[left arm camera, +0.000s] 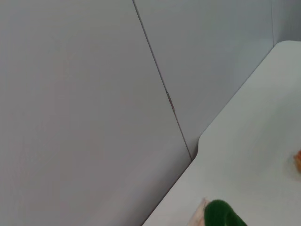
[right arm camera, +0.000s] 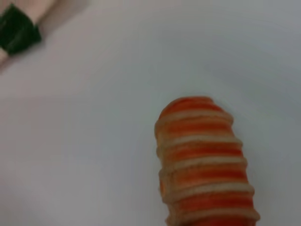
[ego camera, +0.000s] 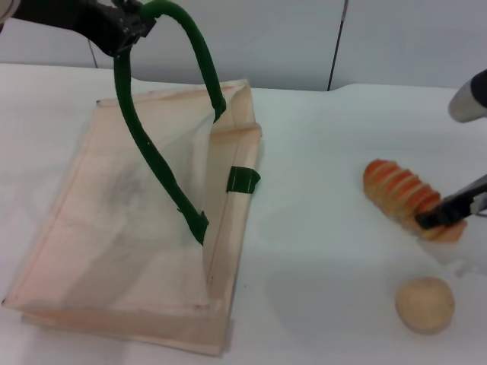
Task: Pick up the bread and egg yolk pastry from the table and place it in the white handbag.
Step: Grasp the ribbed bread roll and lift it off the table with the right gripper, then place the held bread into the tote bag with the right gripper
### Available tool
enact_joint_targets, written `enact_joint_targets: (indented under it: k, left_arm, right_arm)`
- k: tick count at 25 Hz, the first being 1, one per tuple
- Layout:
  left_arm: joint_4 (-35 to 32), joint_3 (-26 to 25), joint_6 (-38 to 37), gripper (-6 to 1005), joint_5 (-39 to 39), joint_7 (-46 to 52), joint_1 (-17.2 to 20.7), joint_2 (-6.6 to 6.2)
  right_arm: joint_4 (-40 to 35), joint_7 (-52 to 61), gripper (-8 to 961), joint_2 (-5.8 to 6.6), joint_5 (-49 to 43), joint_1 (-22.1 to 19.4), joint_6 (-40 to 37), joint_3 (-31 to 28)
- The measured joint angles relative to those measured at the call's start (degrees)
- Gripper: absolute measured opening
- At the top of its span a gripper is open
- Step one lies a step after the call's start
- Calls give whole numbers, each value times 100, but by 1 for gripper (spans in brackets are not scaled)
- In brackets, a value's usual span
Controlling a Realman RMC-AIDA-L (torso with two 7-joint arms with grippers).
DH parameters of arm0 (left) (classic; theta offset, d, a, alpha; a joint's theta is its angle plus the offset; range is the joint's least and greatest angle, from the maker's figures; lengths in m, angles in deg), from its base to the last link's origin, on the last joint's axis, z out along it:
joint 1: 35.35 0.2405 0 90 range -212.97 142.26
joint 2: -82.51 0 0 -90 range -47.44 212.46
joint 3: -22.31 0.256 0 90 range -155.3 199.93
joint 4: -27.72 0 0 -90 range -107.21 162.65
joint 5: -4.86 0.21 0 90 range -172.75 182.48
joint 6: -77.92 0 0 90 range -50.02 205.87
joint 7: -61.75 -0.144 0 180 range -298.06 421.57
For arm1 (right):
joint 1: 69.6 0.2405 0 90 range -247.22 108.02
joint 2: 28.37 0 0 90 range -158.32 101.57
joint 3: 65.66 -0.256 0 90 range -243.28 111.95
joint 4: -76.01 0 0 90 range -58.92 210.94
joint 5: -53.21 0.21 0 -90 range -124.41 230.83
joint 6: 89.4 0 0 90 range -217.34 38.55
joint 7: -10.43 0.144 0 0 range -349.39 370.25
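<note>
The left end effector [ego camera: 125, 30] is clenching the green handle [ego camera: 163, 99], lifting it so the handbag [ego camera: 114, 228] gapes open. The right end effector [ego camera: 449, 215] is reaching the bread [ego camera: 399, 194] on the worktop [ego camera: 319, 251]; grip unclear. The pastry [ego camera: 424, 304] is lying nearby.

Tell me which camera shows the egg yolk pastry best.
The head view. There the egg yolk pastry shows whole, a plain round ball on the table, nearer the robot than the bread. The right wrist view shows only the bread, table and edge of the bag, no pastry. The left wrist view shows mostly wall and a table corner; the pastry is absent there too.
</note>
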Motion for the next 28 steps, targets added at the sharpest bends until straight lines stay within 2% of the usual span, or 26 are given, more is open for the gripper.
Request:
enact_joint_targets:
  k: [7,17,28]
  left_arm:
    - [1,-21,-18,139,-1,-8,7,0]
    - [-13,-52,-278,139,-15,-80,16,0]
    - [-13,-4,-479,139,-293,-201,-137,-7]
  right_arm:
    - [-1105,6,509,-23,124,-409,-133,81]
    - [-2118,26,414,-11,544,-726,-650,363]
    - [-2291,51,347,-23,810,-623,-707,917]
